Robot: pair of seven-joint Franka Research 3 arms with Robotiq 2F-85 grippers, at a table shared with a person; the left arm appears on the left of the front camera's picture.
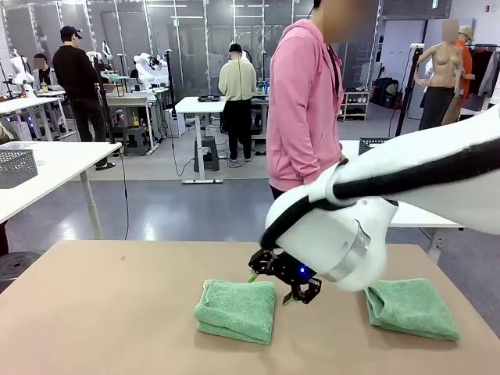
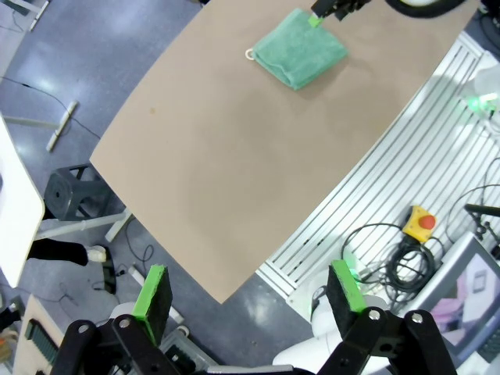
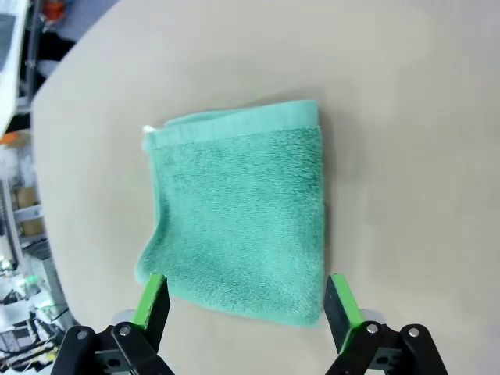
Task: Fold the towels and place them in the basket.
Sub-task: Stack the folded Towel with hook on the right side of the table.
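Front view: two folded green towels are lying on the tan table (image 1: 101, 312); the middle towel (image 1: 236, 309) is sitting near the table's centre, nearly square, its cord loop at the far-left corner, and the right towel (image 1: 410, 307) is lying well apart toward the right edge, its long axis running left to right. The right gripper (image 1: 286, 281) is hanging just over the middle towel's far-right corner, fingers spread and holding nothing; a person in a pink hoodie (image 1: 303, 101) is standing at the far side. Left wrist view: the left gripper (image 2: 248, 292) is hovering high off the table's edge, green pads standing wide apart around empty air; the middle towel (image 2: 300, 50) is lying far off, its loop corner pointing picture-left. Right wrist view: the right gripper (image 3: 247, 301) is looking down at a slant on the middle towel (image 3: 238, 211), jaws wide and straddling its near edge, label corner at upper left.
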